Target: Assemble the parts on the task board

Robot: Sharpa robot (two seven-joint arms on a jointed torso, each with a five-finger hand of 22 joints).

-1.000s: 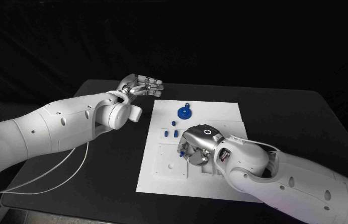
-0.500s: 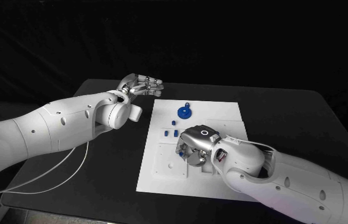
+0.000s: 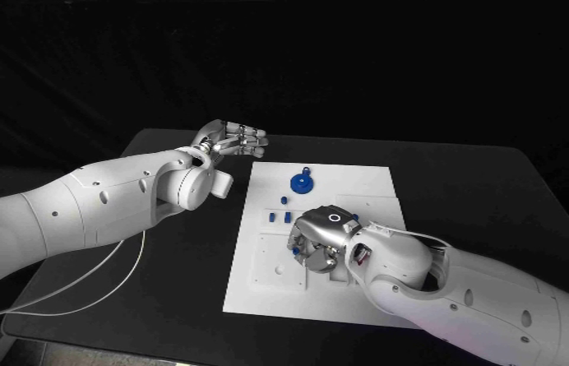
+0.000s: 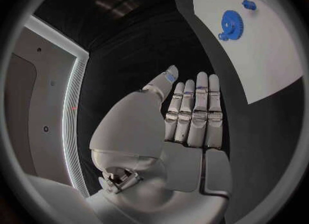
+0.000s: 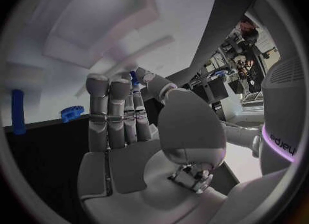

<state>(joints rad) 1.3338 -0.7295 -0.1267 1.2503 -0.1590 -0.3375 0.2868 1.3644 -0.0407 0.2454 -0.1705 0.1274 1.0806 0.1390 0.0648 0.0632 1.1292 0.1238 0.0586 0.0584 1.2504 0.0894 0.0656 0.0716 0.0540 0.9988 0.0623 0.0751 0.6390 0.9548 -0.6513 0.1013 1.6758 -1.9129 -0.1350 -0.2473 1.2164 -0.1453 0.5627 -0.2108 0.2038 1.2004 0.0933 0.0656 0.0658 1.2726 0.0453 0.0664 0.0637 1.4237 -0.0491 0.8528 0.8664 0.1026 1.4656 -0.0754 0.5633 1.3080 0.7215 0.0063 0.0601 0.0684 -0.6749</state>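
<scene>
Two white, smooth arms reach over a flat black table (image 3: 178,300). On it, in the middle of the frame, lies the task board (image 3: 255,288), a thin white plate with square corners and shallow slots. At its upper end sits a round blue gear (image 3: 303,185) with small teeth. Just below are little blue pegs (image 3: 278,216). The shiny silver right hand (image 3: 318,243) is held above the board's middle, pinching a small blue part (image 5: 134,78) at its fingertips. The silver left hand (image 3: 233,141) hovers at upper left off the board, fingers straight and together, holding nothing.
</scene>
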